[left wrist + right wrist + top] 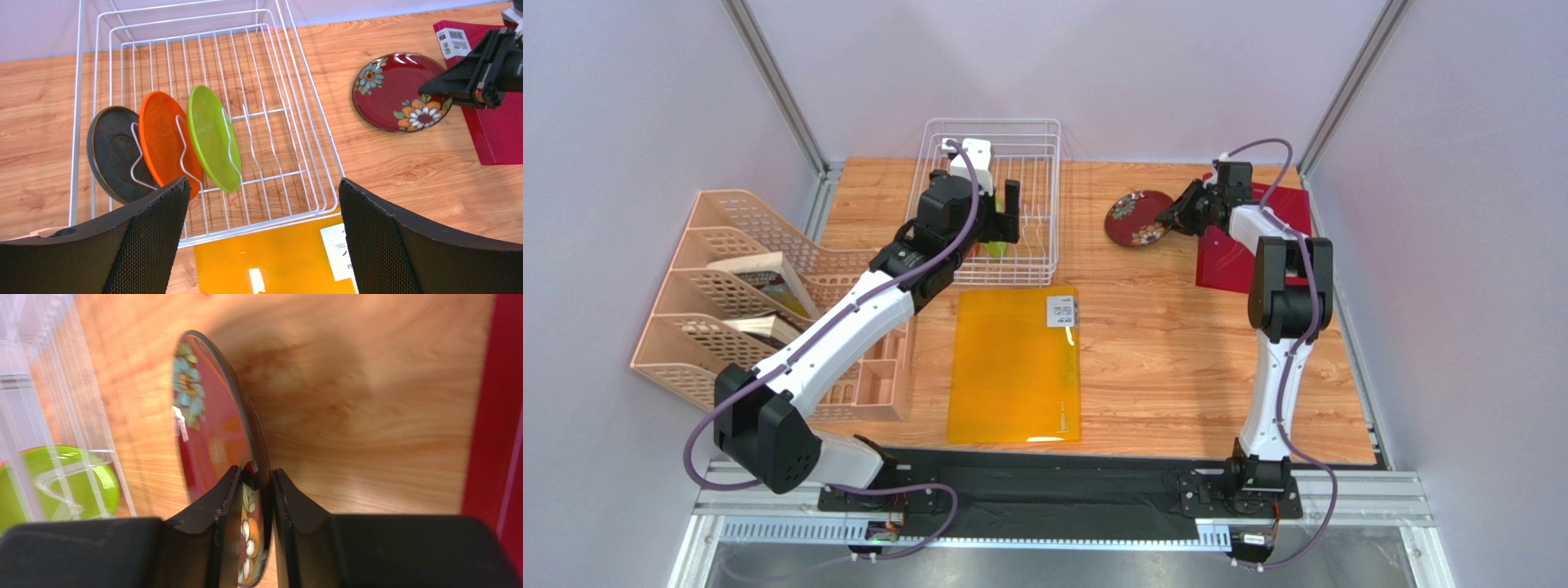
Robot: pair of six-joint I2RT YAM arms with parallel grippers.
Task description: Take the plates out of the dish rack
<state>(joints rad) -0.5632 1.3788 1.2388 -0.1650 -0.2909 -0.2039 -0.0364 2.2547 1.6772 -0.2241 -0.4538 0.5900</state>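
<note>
Three glossy rounds, grey plate (113,153), orange plate (162,141) and lime plate (212,138), stand in the white wire rack (270,110); left gripper (263,202) gapes, right gripper (256,474) pinches the floral red plate (209,429).

No legible text. Barcode sticker (452,41) on red mat (498,138), upper right; white label (1063,310) on yellow sheet (1011,374), print unreadable.

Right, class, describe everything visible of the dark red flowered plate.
The dark red plate is small, round and glossy, with a dark rim and painted flowers in blue, white and orange. It is out of the dish rack, tilted over the wooden table between rack and red mat. The right claw pinches its rim, one finger on each face. Whether it touches the table is unclear.
</note>
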